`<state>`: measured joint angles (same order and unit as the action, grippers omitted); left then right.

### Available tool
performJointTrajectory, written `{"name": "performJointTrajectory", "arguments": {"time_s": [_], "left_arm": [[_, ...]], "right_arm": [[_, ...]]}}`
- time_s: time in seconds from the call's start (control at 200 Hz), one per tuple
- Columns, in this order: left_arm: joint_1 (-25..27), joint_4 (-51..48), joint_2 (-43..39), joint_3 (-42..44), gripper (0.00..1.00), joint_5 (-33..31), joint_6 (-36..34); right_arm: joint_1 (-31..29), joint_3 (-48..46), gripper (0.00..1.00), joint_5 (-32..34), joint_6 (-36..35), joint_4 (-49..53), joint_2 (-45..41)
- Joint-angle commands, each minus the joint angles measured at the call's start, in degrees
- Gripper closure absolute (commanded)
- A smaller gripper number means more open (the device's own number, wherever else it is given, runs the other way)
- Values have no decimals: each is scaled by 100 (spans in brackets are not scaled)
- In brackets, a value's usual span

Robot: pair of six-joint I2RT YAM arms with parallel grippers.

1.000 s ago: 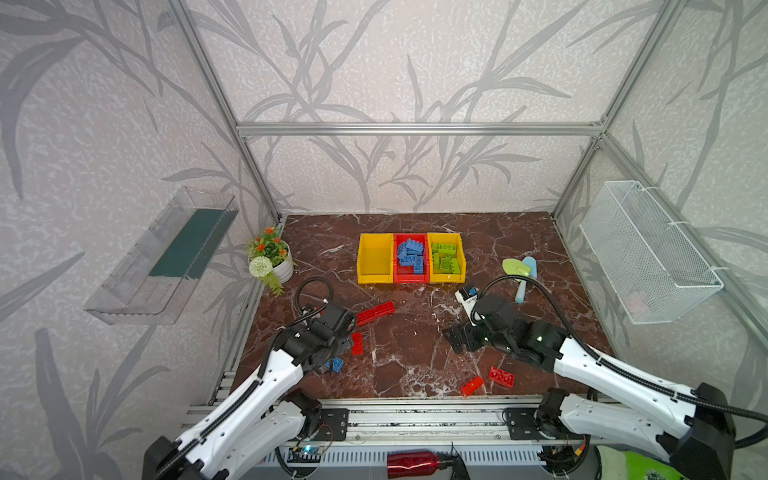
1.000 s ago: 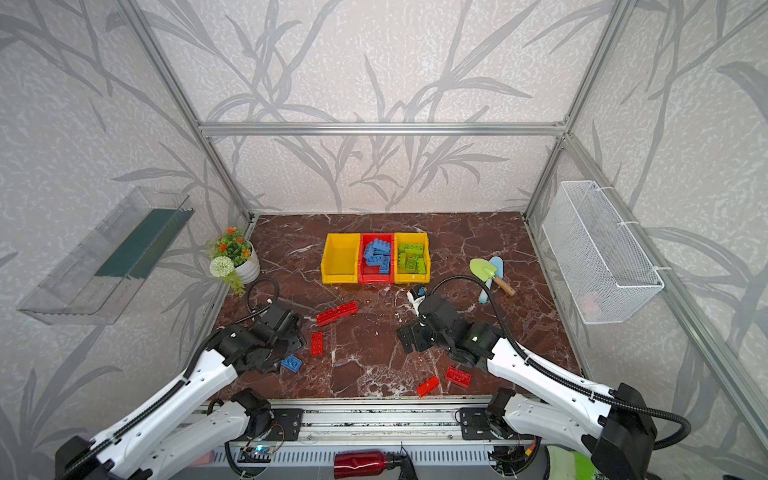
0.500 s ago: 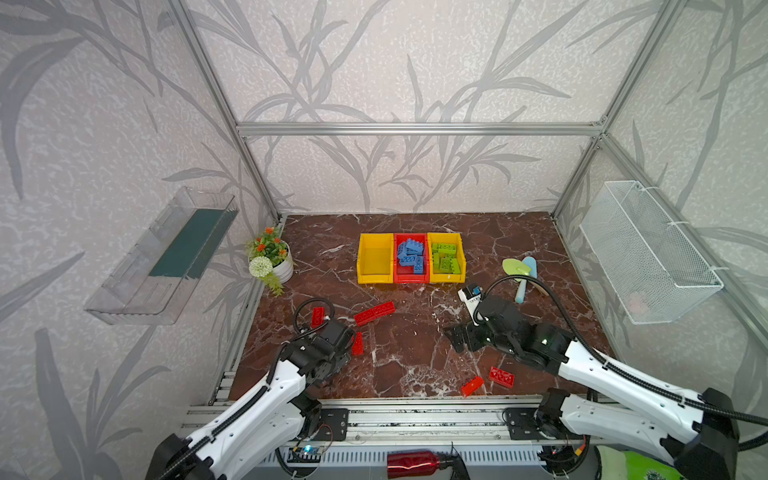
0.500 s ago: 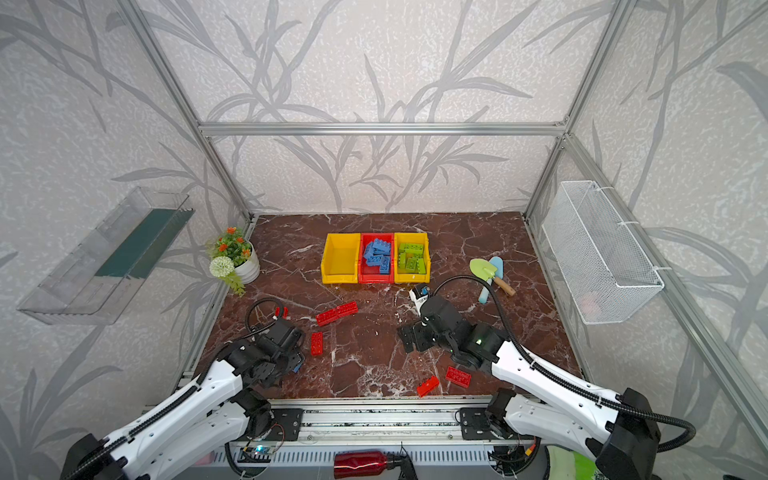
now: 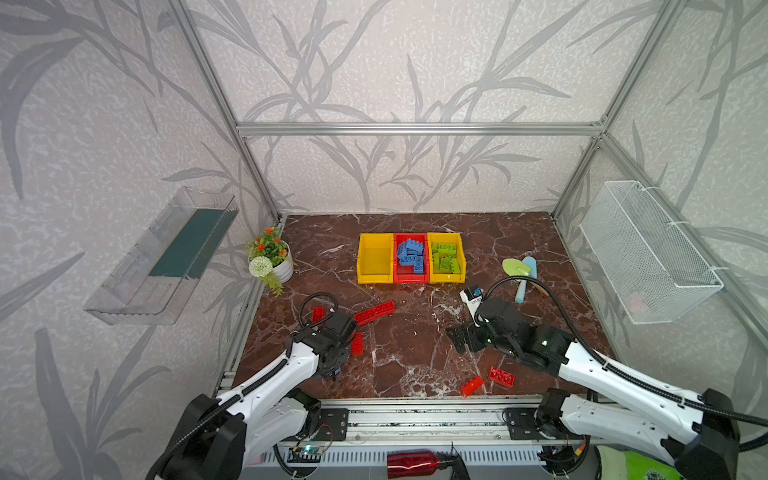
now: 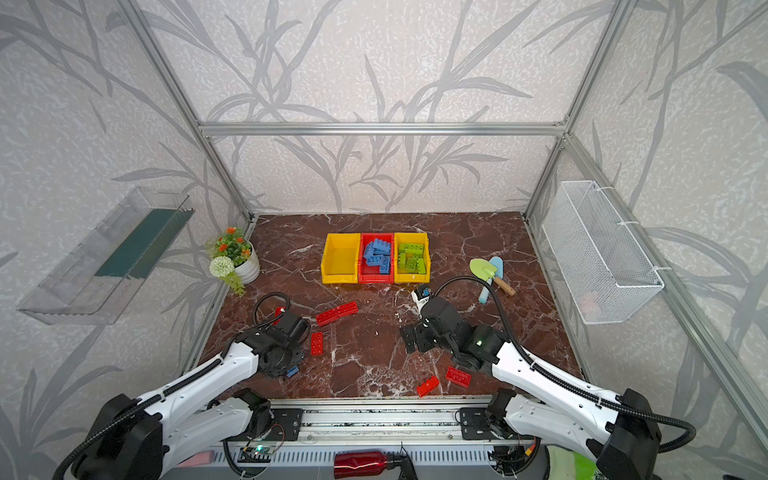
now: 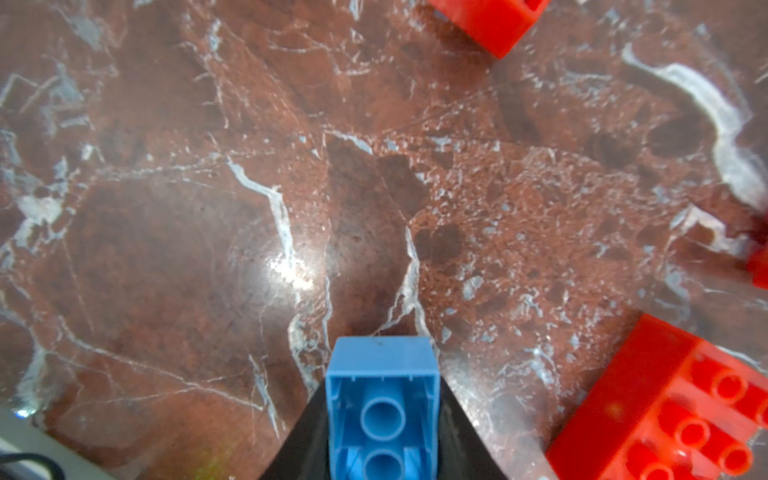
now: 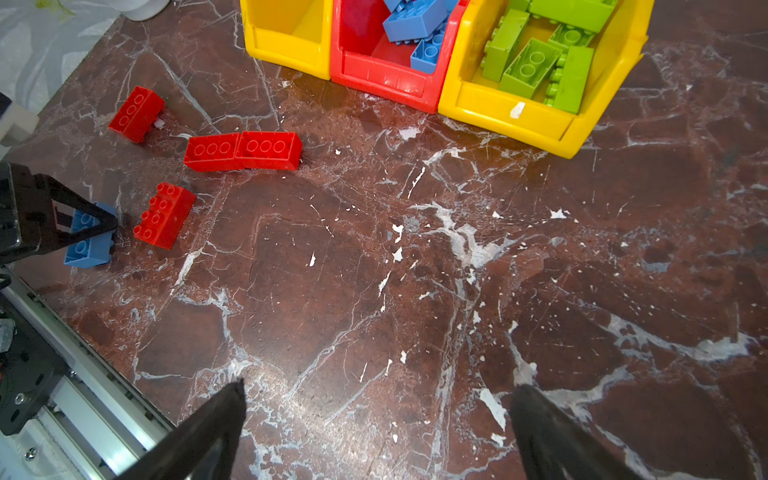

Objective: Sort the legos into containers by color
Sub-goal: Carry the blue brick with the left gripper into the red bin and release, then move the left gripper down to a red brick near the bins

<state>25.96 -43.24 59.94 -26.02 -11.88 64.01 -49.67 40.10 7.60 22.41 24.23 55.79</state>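
One blue brick, at the surface's front-left beside a red brick, is clenched in the left pincer: lift it straight up, clear of that neighbour, then carry it to the red bin of blues, while the right pincer hangs released and empty.

no text can be read anywhere. the white sticker on the yellow bin looks blank; dark print on the green bag is too small to read.
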Motion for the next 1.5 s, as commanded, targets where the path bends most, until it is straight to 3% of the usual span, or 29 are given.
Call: {"name": "performJointTrajectory", "arguments": {"time_s": [0.0,0.15,0.285,0.58,0.93,1.045,1.115,1.174,1.249,1.384,1.494], "left_arm": [[-40,-104,177,-357,68,-108,-184],[-44,-247,527,-1165,77,-149,-507],[-43,-473,1317,-2619,79,-161,-1031],[94,-524,3909,-6075,81,198,-2025],[281,-1657,7000,-10193,81,609,-2590],[288,-2120,7833,-11491,75,704,-2686],[283,-2296,8235,-12125,59,771,-2718],[286,-2352,8447,-12461,36,886,-2735],[280,-2293,8496,-12580,23,1003,-2695],[309,-2181,8136,-12224,19,1053,-2665],[359,-1751,7304,-11042,19,963,-2701]], "right_arm": [[-25,-44,1,135,-90,-57,7],[59,-3,1,190,-146,-84,-1],[239,-10,1,266,-141,-43,-204],[716,11,1,246,-204,324,-629],[1249,112,1,138,-254,489,-606],[1415,130,1,54,-250,504,-505],[1483,141,1,10,-254,515,-460],[1504,148,1,18,-253,544,-455],[1513,174,1,48,-255,586,-473],[1524,174,1,50,-208,607,-503],[1522,174,1,-53,-138,596,-485]]}}
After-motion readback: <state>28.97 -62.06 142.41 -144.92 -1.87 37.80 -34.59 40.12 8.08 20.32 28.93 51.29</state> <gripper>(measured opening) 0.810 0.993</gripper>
